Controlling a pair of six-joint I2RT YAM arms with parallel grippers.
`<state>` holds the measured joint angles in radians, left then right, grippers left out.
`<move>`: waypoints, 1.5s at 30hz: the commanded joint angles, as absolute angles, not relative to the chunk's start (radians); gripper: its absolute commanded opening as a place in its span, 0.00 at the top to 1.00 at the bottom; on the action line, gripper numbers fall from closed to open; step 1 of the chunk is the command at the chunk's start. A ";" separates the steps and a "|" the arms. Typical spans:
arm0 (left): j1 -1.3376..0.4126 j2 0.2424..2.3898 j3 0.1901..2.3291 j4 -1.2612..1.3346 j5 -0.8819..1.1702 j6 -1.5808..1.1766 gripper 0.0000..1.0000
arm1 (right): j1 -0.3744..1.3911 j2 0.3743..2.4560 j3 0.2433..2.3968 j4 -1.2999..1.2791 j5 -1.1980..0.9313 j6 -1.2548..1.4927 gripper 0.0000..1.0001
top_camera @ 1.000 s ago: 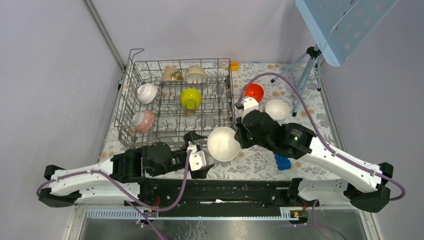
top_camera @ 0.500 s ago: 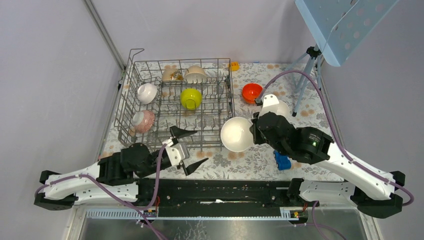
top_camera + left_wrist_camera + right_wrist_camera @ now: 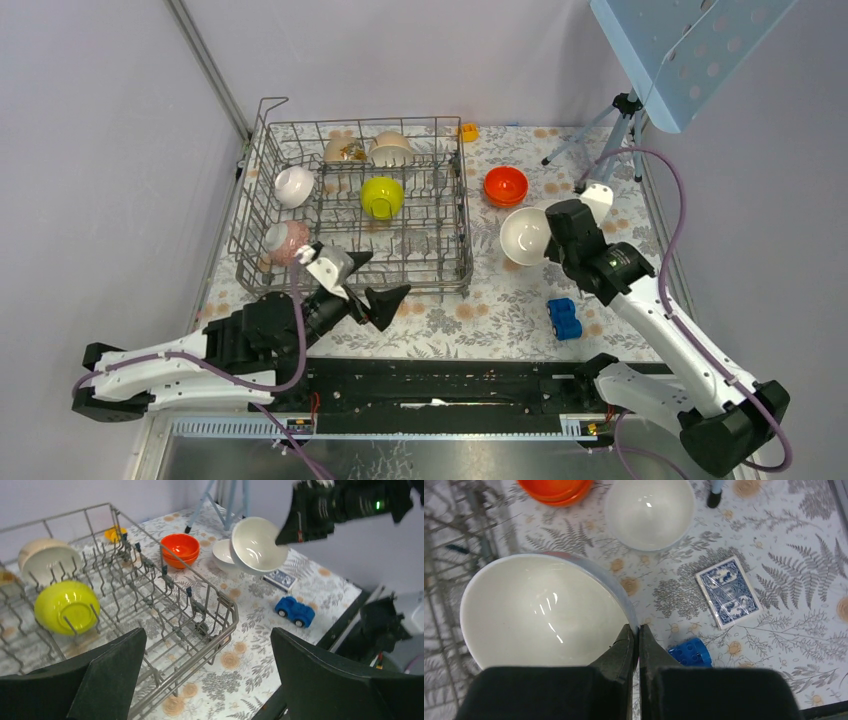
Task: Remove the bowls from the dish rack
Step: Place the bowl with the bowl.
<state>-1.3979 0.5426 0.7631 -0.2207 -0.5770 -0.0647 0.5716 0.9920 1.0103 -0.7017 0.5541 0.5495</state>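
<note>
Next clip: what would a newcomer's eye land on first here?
The right gripper pinches the rim of a white bowl, tilted in the air right of the dish rack. Next comes the yellow-green bowl on edge mid-rack, with the left gripper open at the rack's near edge.

Your right gripper point(image 3: 637, 630) has its two fingers pressed together on the rim of a white bowl point(image 3: 544, 612), which fills the lower left of the view with its hollow facing the camera. Beyond it a second white bowl point(image 3: 649, 512) sits upright on the fern-printed tablecloth point(image 3: 784, 570), just beside an orange bowl point(image 3: 555, 487) at the top edge. A blue-patterned deck of cards point(image 3: 729, 592) lies flat to the right. A blue toy car point(image 3: 689, 653) shows partly just beside the fingers. Blurred wires of the dish rack point(image 3: 449, 550) run down the left edge.
</note>
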 commanded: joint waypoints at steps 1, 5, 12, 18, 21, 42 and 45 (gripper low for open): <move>-1.399 0.469 0.711 -0.149 -0.755 -0.322 0.01 | 0.472 0.955 0.915 -0.503 0.506 0.686 1.00; -1.399 0.418 0.662 -0.190 -0.763 -0.477 0.01 | 0.403 0.985 0.873 -0.442 0.498 0.771 1.00; -1.399 0.386 0.656 -0.375 -0.765 -0.648 0.01 | 0.285 1.088 0.880 -0.350 0.486 0.808 1.00; -1.399 0.320 0.643 -0.445 -0.780 -0.696 0.01 | 0.181 1.174 0.925 -0.331 0.411 0.844 1.00; -1.399 0.275 0.612 -0.446 -0.776 -0.698 0.01 | 0.149 1.203 0.939 -0.321 0.398 0.854 1.00; -1.399 0.282 0.562 -0.470 -0.822 -0.698 0.01 | 0.058 1.401 0.970 -0.267 0.339 0.891 1.00; -1.399 0.286 0.559 -0.470 -0.827 -0.696 0.01 | 0.052 1.419 0.974 -0.266 0.338 0.891 1.00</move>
